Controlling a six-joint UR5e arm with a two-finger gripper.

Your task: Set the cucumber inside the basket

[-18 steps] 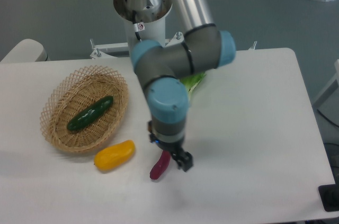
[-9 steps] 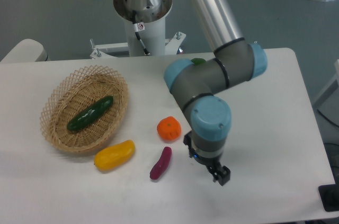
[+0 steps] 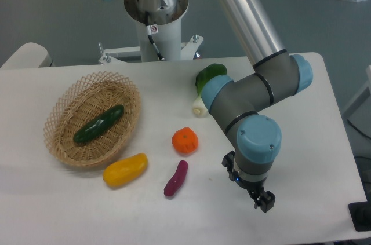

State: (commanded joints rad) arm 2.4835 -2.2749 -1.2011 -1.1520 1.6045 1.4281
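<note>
**Arm swings clear, cucumber already in the basket**

Rightward and toward the desk's front edge the arm has swung, uncovering the orange fruit (image 3: 185,141) and bok choy (image 3: 205,85). Its gripper (image 3: 264,203) hangs over bare desk (image 3: 313,141); the jaws stand apart. The cucumber (image 3: 98,124) lies inside the basket (image 3: 64,103). Placement looks done; only retreat seems left.

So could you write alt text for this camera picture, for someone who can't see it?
A cucumber lies inside a wicker basket on a white table. The robot arm's gripper hangs near the front right, away from a yellow vegetable, orange, purple vegetable and bok choy.
</note>
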